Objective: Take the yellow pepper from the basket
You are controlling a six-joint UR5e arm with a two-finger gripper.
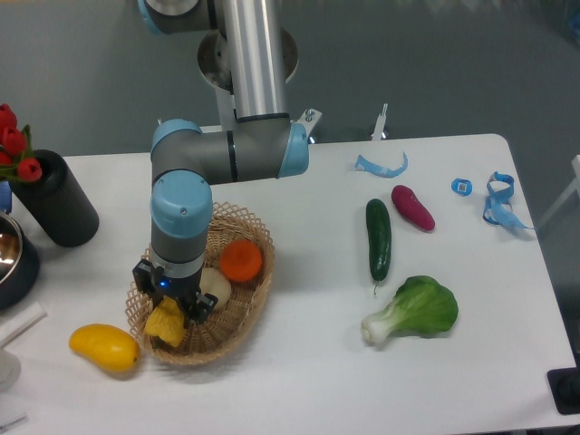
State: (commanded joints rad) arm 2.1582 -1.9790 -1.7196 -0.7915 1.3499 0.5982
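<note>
The yellow pepper [166,323] lies in the front left of the tan wicker basket [237,322], ridged and blocky. My gripper [170,314] points straight down into the basket, its dark fingers closed in on the pepper's top. The fingers hide part of the pepper. The pepper still rests low in the basket. An orange [241,260] and a pale round thing [215,284] lie beside it in the basket.
A smooth yellow mango-like fruit [104,348] lies left of the basket. A black cylinder with red flowers [54,198] and a metal bowl [11,258] stand at far left. A cucumber [378,238], purple vegetable [412,207], bok choy [415,311] and blue clips [497,199] lie to the right.
</note>
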